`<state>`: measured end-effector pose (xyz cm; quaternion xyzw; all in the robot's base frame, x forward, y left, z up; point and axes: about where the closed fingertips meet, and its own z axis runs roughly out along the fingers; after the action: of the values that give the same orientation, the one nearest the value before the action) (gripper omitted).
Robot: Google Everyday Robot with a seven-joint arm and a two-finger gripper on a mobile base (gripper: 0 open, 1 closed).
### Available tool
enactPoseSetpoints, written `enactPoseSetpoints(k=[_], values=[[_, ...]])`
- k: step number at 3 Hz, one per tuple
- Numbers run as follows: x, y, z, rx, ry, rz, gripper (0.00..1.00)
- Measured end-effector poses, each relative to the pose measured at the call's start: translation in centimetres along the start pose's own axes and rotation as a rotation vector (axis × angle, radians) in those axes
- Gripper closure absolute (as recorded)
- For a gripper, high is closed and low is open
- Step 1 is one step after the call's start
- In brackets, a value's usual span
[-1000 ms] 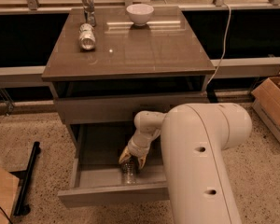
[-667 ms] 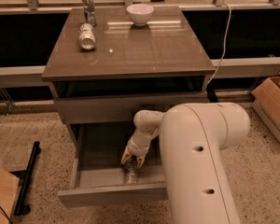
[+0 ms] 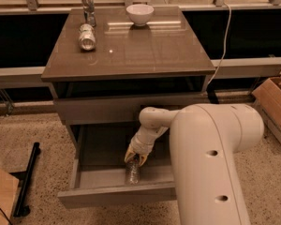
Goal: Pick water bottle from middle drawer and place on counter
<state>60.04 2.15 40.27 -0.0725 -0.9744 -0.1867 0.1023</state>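
Observation:
The middle drawer (image 3: pixel 117 195) is pulled open below the counter (image 3: pixel 145 50). The water bottle (image 3: pixel 132 173), small and clear, lies on the drawer's floor near the front wall. My gripper (image 3: pixel 135 160) reaches down into the drawer and sits right at the bottle's upper end, touching or nearly touching it. The bottle rests low in the drawer. My large white arm (image 3: pixel 210 163) fills the right foreground and hides the drawer's right part.
On the counter stand a white bowl (image 3: pixel 140 14), a silver can lying on its side (image 3: pixel 87 36) and a tall clear glass-like object (image 3: pixel 88 6). The upper drawer front (image 3: pixel 98 109) is closed. A cardboard box (image 3: pixel 274 102) is at right, a black bar (image 3: pixel 25 182) on the floor at left.
My gripper has stayed at the bottle's upper end with only a slight shift. The bottle's position in the drawer is almost the same.

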Motion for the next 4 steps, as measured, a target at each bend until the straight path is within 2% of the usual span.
enactPoseSetpoints(k=[1,2,3,4], values=[[0.9,-0.6,-3.7,-0.076,-0.010,-0.040,1.00],[2.6,-2.0,-9.2,-0.156,-0.012,-0.114,1.00],[6.3,-5.3,-17.2,-0.173,-0.022,-0.169,1.00],[9.2,-7.0,-22.8,-0.129,-0.059,-0.172,1.00]])
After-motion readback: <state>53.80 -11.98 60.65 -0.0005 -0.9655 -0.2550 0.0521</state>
